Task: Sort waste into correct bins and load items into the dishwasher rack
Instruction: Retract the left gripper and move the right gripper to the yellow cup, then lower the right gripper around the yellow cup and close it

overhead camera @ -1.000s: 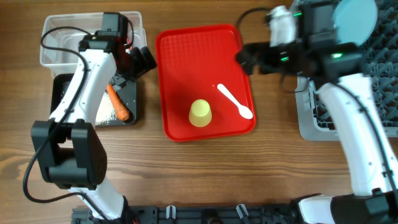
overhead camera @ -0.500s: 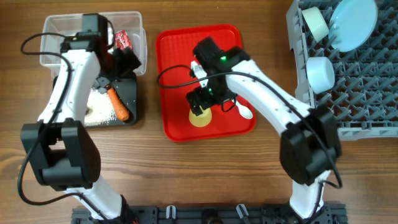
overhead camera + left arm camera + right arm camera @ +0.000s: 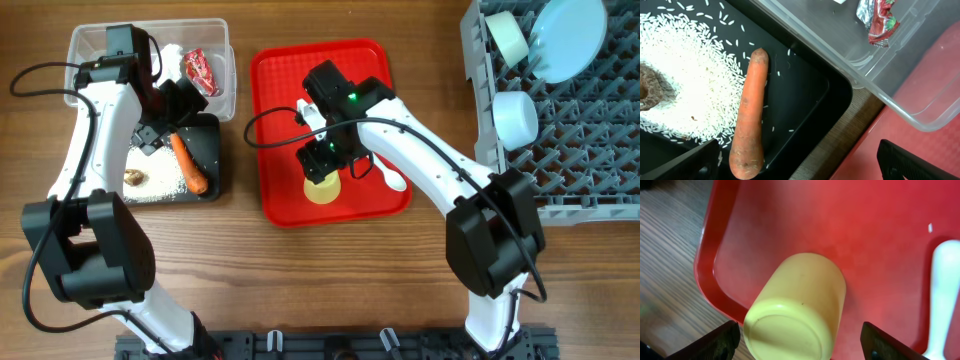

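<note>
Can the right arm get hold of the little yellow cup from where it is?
Probably yes. The right gripper hangs just over the yellow cup, jaws spread to either side with nothing between. The cup stands bottom up on the red tray, and the white spoon lies apart from it.

A wooden table (image 3: 250, 280) of warm brown fills the overhead view under soft, even light that casts only faint shadows, its grain running left to right with a darker swirl towards the near left corner, and along its near edge lies what seems a black rail (image 3: 330, 345).
</note>
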Tool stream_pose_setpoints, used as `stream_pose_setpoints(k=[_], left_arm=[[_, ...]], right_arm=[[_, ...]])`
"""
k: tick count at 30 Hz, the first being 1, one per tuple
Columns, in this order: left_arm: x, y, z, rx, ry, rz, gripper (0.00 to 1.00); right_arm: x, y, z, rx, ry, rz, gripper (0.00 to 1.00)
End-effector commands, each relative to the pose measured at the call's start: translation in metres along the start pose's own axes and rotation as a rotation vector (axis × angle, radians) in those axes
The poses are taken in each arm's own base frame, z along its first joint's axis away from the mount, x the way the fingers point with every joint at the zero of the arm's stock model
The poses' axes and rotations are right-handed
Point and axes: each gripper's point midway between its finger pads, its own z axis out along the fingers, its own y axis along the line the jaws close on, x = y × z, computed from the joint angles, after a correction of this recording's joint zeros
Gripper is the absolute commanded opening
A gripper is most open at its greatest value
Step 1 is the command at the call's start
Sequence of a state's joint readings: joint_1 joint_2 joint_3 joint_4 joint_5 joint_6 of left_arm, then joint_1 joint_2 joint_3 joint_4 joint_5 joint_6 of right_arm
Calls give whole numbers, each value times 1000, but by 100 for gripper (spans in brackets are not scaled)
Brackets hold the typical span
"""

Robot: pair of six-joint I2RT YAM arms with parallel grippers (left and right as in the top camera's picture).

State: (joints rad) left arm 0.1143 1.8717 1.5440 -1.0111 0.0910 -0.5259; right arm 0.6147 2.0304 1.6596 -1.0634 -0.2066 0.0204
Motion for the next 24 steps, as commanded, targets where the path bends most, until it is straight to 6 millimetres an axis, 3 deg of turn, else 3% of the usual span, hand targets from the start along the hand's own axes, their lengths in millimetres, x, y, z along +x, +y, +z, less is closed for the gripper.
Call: stream_pose_setpoints(k=[1, 5, 11, 15, 24], left_arm=[[-8, -3, -16, 14, -47, 2, 100], [-8, -3, -16, 14, -46, 3, 100], [-8, -3, -16, 14, -46, 2, 100], [-8, -3, -16, 14, -46, 2, 100], [-8, -3, -16, 13, -45, 3, 100]], right_arm=[[-1, 4, 10, -20, 22, -22, 80], [0, 3, 12, -20, 27, -21, 77], [-1, 4, 12, -19, 25, -24, 59], [3, 6, 13, -19, 40, -29, 58], [13, -13, 13, 88, 80, -20, 90]])
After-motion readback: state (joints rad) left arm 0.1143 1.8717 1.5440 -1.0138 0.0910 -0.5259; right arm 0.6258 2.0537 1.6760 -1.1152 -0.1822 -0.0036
